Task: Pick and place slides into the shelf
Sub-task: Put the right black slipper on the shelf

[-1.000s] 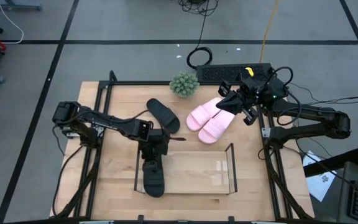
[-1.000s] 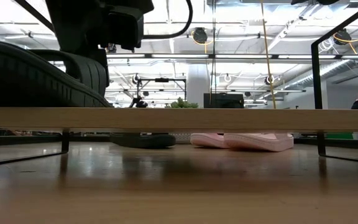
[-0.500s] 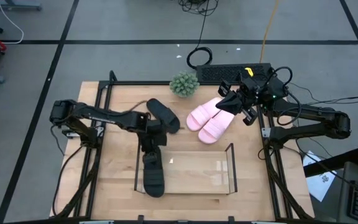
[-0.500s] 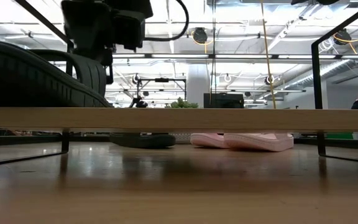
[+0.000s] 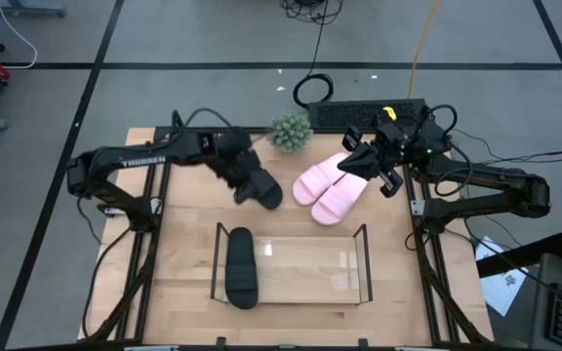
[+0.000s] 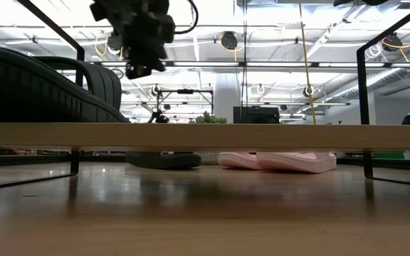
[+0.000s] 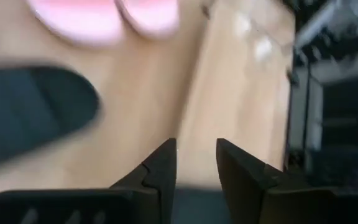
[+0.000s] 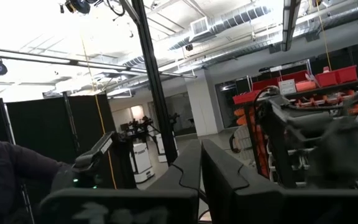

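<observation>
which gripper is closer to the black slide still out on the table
Left. The left gripper hovers right over the loose black slide, fingers slightly apart. The right gripper waits farther off, beside the pink slides.

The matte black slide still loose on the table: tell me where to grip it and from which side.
Grip the matte black slide sandal across its wide strap, coming straight down from above. It lies flat and diagonal, so the left gripper, hovering beside it with fingers slightly apart, should probably turn to straddle that strap.
</observation>
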Available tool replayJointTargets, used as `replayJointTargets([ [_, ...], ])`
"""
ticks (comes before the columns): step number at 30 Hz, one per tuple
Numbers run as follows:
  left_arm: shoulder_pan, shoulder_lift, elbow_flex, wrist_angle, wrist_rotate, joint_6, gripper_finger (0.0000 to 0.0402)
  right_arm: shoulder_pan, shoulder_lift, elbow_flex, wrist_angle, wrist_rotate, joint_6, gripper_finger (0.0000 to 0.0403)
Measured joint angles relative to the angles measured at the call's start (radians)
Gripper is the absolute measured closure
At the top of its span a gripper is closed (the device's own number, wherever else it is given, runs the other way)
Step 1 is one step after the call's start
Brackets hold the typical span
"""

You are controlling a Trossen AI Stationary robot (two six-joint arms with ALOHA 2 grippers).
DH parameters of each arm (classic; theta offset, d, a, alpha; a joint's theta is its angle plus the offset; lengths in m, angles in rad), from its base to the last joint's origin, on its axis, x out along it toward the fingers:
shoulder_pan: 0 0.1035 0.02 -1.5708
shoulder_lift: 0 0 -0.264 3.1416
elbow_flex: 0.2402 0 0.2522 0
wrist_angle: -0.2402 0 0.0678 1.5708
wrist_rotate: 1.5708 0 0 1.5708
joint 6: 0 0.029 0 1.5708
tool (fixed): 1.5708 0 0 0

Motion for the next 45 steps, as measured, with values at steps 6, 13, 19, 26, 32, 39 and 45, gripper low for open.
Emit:
replayJointTargets([
  [6,0.157,0.068,0.005,0.015,-0.031,-0.008,0.0289,0.000,0.000,0.000,0.000,0.000,0.000,0.0399],
  [13,0.202,0.207,0.005,0.011,0.015,-0.028,0.0289,0.000,0.000,0.000,0.000,-0.001,-0.004,0.0399],
  [19,0.207,0.268,0.005,0.012,0.036,0.000,0.0289,0.000,0.000,0.000,0.000,-0.002,-0.004,0.0399],
  [26,0.255,0.256,0.005,0.010,-0.001,0.017,0.0289,0.000,0.000,0.000,0.000,-0.003,-0.004,0.0399],
  [32,0.307,0.257,0.005,0.009,-0.013,0.012,0.0288,0.000,0.000,0.000,0.000,-0.003,-0.004,0.0399],
  [39,0.316,0.257,0.005,0.007,-0.042,-0.011,0.0288,0.000,0.000,0.000,0.000,-0.003,-0.004,0.0399],
  [45,0.293,0.257,0.005,0.004,-0.108,-0.016,0.0288,0.000,0.000,0.000,0.000,-0.003,-0.004,0.0399],
])
